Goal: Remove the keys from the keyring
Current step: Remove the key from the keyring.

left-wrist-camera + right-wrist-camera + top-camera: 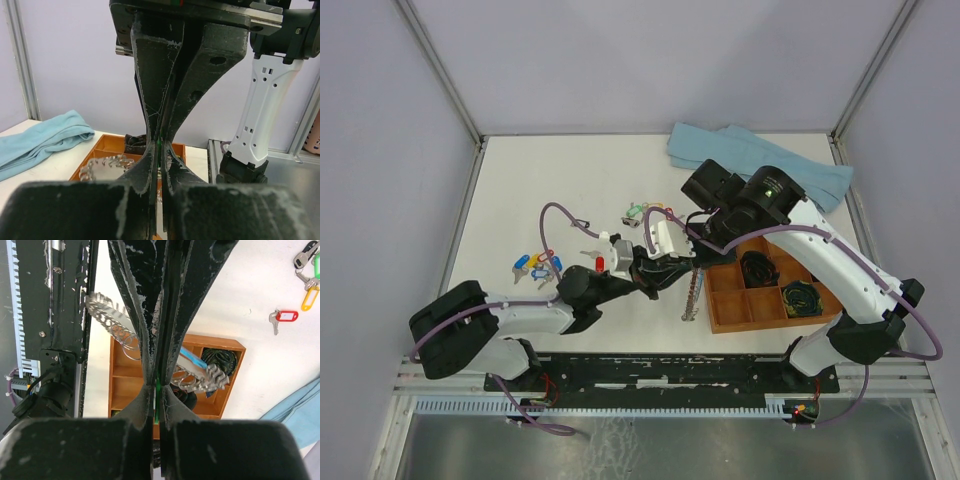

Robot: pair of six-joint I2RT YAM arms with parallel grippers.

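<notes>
My left gripper point(663, 264) and right gripper point(678, 250) meet tip to tip above the table's middle. Both are shut on a thin green key tag point(158, 390), which shows only as a sliver between the pads and also appears in the left wrist view point(160, 142). The keyring point(692, 294) hangs below them, with its light-blue arc point(192, 357) and jagged silver side point(106, 314); it also shows in the left wrist view point(102, 165). Loose keys lie on the table: a blue and yellow cluster point(535, 266), a red-tagged key point(599, 263), and a few more point(642, 212).
A wooden compartment tray point(725, 280) stands right of the grippers and holds black coiled cables point(758, 268). A light-blue cloth point(760, 160) lies at the back right. In the right wrist view a red-tagged key point(286, 316) lies on the white table.
</notes>
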